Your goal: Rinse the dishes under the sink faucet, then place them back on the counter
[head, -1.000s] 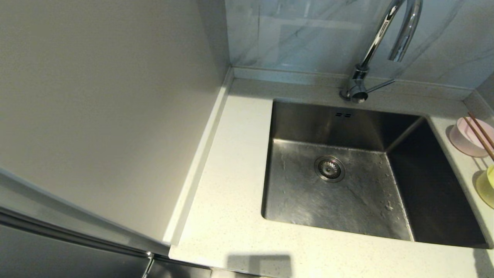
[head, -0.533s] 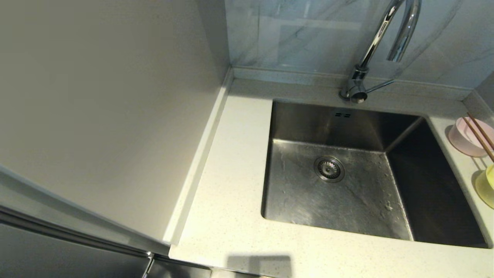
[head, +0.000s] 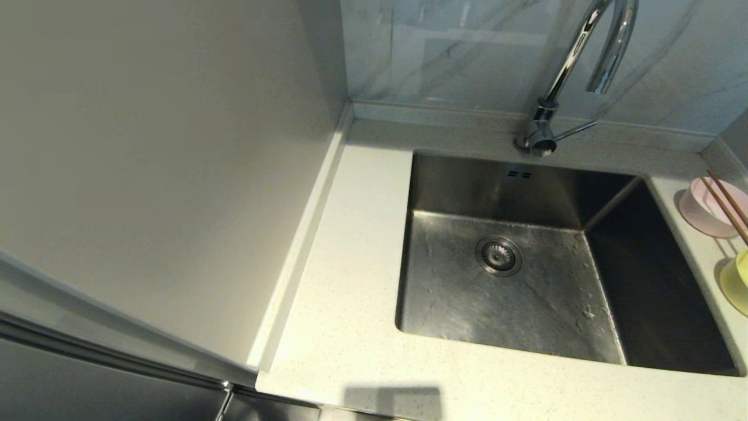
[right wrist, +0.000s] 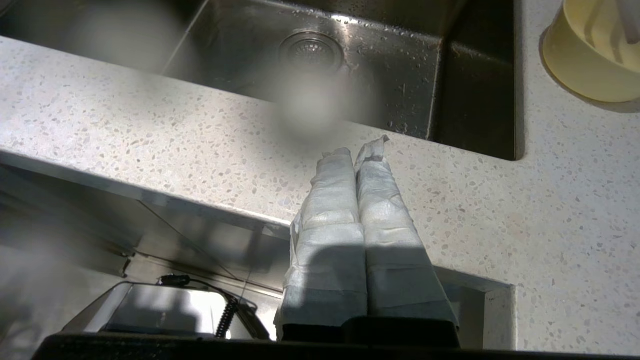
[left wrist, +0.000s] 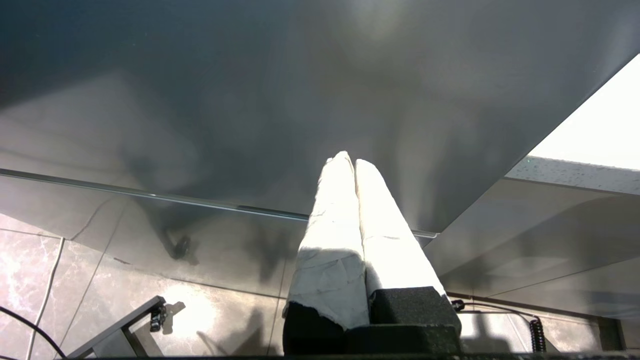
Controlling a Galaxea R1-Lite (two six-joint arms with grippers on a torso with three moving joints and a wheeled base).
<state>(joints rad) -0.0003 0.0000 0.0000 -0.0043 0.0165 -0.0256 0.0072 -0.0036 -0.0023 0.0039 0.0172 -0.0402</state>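
Head view: neither arm shows from up here. I've got the sink (head: 526, 257) on the right and empty, the faucet (head: 575, 76) behind it, no water running that I can see.
Dishes: all on the counter (head: 350, 292) to the right of the sink. Pink bowl (head: 710, 207) further back, chopsticks (head: 726, 204) resting across it, yellow-green bowl (head: 736, 280) nearer, cut off by the frame edge.
Left wrist view: left gripper (left wrist: 348, 165) parked low in front of the cabinet, wrapped fingers pressed together, nothing held.
Right wrist view: right gripper (right wrist: 356, 150) above the counter's front edge, fingers closed tight, empty.
Handling: bowls look light and rigid, probably slick once wet, so I'd pinch the rim wall. Chopsticks are thin and may roll; grab mid-length.
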